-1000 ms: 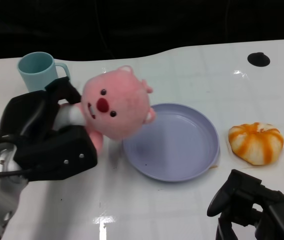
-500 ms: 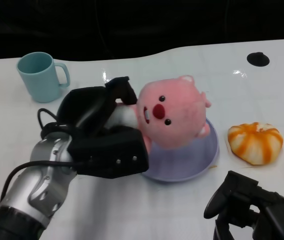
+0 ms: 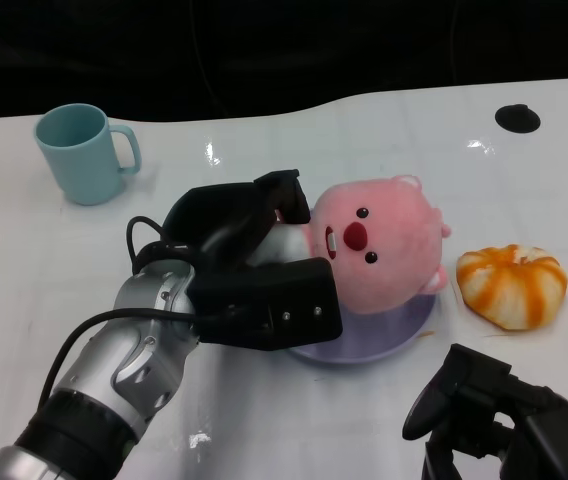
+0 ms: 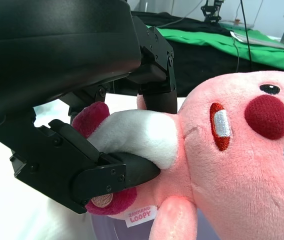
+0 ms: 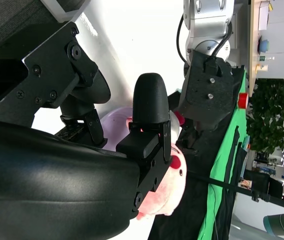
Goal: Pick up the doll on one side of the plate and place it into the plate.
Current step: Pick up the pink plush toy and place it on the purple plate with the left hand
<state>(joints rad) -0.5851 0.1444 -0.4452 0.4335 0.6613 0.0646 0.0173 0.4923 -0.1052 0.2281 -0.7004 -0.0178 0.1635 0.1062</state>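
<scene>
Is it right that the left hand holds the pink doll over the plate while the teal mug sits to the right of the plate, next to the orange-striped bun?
Not quite. The left hand does hold the pink doll over the plate, but the teal mug stands to the plate's left, far from the orange-striped bun. The head view shows this.

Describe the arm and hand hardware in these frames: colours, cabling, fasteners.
The left forearm is a silver metal shell with a ribbed black cuff nearest the camera and a black cable looping along its outside. The left hand is matte black and blocky, its flat plates dotted with small silver screws. The right hand is the same matte black with rounded finger segments.
</scene>
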